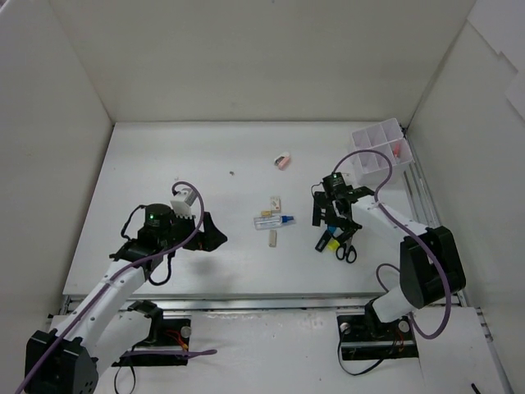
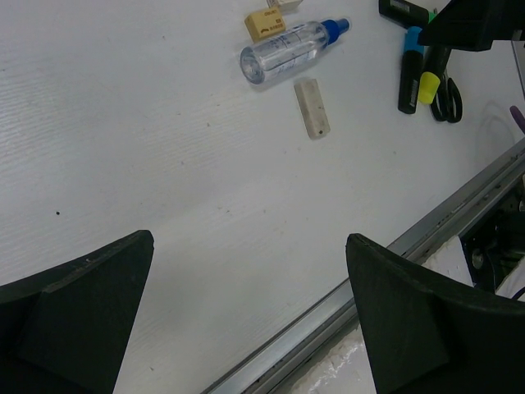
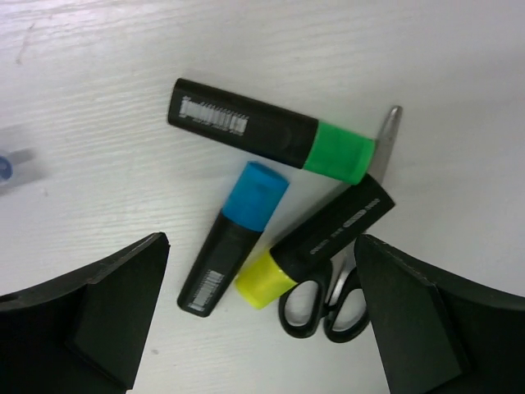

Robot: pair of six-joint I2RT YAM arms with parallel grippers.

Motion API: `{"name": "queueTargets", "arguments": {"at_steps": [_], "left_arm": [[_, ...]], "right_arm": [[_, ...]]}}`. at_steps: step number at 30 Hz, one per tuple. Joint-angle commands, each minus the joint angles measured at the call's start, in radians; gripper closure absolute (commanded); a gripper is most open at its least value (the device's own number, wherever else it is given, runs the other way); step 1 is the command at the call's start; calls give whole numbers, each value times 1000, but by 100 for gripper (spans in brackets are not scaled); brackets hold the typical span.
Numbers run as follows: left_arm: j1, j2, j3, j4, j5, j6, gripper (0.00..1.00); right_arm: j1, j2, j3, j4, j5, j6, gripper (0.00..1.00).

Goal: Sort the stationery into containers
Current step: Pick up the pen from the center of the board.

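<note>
Landmark: clear tube point(image 1: 272, 221), blue-capped, laid flat near the middle of the table point(image 1: 164, 164).

1. Beige eraser point(image 1: 271, 205): touching the tube on its far side.
2. Long pale eraser point(image 1: 272, 238): just beside the tube on its near side, apart from it.
3. Pink eraser point(image 1: 281, 161): well beyond the tube, alone.
4. Marker cluster, right of the tube: green-capped marker point(image 3: 271, 131), blue-capped marker point(image 3: 234, 238) and yellow-capped marker point(image 3: 324, 242). The yellow cap is seen against the blue-capped marker's barrel.
5. Black scissors point(image 3: 328, 304): in the same cluster, their blades crossed by the yellow-capped marker.
6. White organiser box point(image 1: 379, 152): far right of the tube, against the wall. A pink item is held in one compartment; which kind cannot be told.
7. Right gripper point(image 3: 261, 242): over the cluster, fingers spread wide, nothing gripped.
8. Left gripper point(image 2: 248, 242): left of the tube, well apart, fingers spread wide, nothing held.
</note>
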Motion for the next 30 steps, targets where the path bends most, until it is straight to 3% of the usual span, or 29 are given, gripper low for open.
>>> {"name": "queueTargets", "arguments": {"at_steps": [1, 8, 11, 16, 20, 25, 26, 28, 29, 30], "left_arm": [[-8, -3, 46, 53, 16, 20, 1], [-8, -15, 43, 42, 4, 18, 1], [-8, -29, 49, 24, -10, 21, 0], [-8, -59, 54, -11, -40, 32, 1], [-8, -75, 54, -15, -51, 27, 0], [-8, -93, 66, -33, -53, 26, 1], [-8, -98, 65, -30, -53, 23, 1], [-8, -110, 63, -27, -54, 21, 1], [-8, -115, 63, -27, -54, 20, 1], [-8, -115, 62, -25, -56, 20, 1]], "right_arm": [[34, -38, -24, 41, -27, 77, 7], [43, 55, -26, 114, -47, 138, 15], [46, 86, -12, 113, -22, 163, 25], [48, 52, -46, 108, 34, 227, 30], [45, 34, -64, 102, 31, 261, 50], [47, 32, -61, 79, 16, 266, 56], [47, 31, -63, 78, 13, 266, 66], [47, 29, -63, 78, 13, 264, 70], [47, 32, -61, 79, 13, 252, 80], [48, 32, -57, 81, 11, 246, 82]]}}
